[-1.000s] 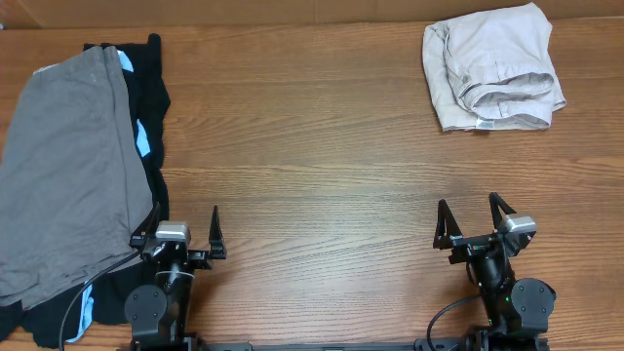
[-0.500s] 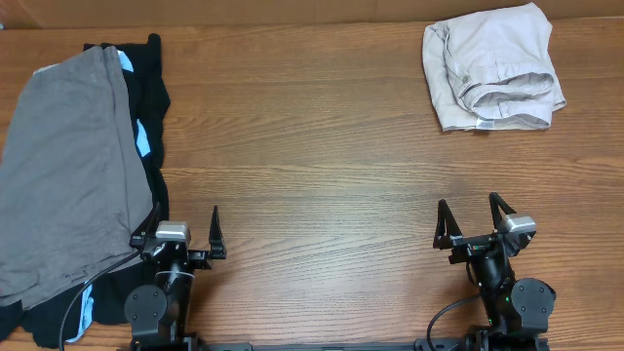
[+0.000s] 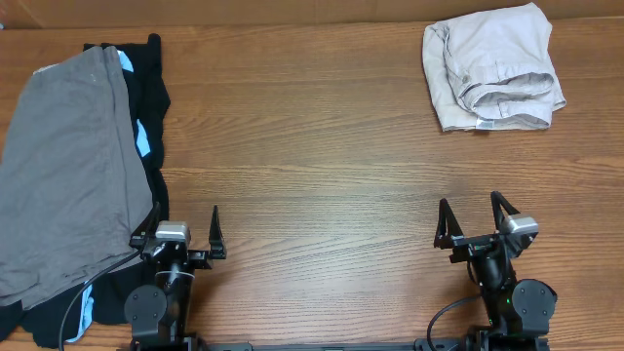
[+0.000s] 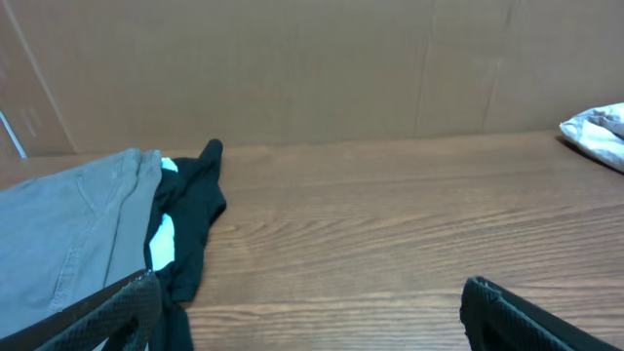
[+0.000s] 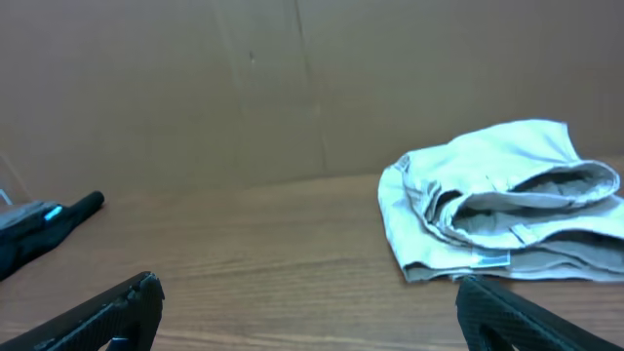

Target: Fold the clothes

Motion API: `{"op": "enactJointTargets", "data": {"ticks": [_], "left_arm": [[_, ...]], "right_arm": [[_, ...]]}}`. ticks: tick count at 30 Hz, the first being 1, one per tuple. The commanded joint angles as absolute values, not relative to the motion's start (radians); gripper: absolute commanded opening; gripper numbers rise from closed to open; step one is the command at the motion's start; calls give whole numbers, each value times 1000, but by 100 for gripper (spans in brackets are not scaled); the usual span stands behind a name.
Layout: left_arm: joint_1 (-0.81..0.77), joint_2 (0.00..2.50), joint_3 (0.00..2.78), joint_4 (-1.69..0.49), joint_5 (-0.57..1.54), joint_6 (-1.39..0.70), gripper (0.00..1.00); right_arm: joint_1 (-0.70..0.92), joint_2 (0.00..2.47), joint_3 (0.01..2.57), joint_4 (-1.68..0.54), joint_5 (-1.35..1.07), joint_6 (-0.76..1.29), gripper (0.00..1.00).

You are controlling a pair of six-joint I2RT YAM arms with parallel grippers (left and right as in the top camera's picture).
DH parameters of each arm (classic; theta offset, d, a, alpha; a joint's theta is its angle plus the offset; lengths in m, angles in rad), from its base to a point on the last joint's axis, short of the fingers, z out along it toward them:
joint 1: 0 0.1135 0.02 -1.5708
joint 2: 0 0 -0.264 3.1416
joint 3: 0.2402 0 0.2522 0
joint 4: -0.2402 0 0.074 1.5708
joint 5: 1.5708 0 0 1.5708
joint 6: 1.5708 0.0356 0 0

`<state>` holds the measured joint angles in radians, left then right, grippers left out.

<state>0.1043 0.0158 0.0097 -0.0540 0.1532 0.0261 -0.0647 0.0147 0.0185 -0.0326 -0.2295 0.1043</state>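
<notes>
The grey shorts [image 3: 63, 175] lie spread flat at the table's left edge, on top of a black garment with light-blue stripes [image 3: 146, 107]. A folded beige garment [image 3: 492, 68] rests at the far right. My left gripper [image 3: 180, 222] stands open near the front edge, right beside the shorts' near corner, holding nothing. My right gripper [image 3: 471, 214] stands open at the front right, well short of the beige garment. In the left wrist view the grey shorts [image 4: 68, 244] and the black garment [image 4: 190, 219] lie ahead on the left. The right wrist view shows the beige garment [image 5: 497, 200] ahead on the right.
A brown cardboard wall [image 4: 322, 68] runs along the far edge of the wooden table [image 3: 312, 166]. The two arm bases [image 3: 156, 307] sit at the front edge.
</notes>
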Motion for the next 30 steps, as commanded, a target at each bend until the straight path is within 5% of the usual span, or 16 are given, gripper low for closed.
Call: {"op": "enactJointTargets", "data": {"ticks": [1,15,24,30], "left_arm": [[92,4,5,-2,163,25,100],[92,142,342,-194,240,110,100],[92,577,772,-439,236,108,100],[92,1040,1288,-913,296,133,100]], "right_arm": [[-60,3,9,-5,-236,106,100],[-60,173,332,-131,-294,79,100],[-60,561,764,-404,-343,79,100],[-60,848,1039,-549,-347,80,100]]}}
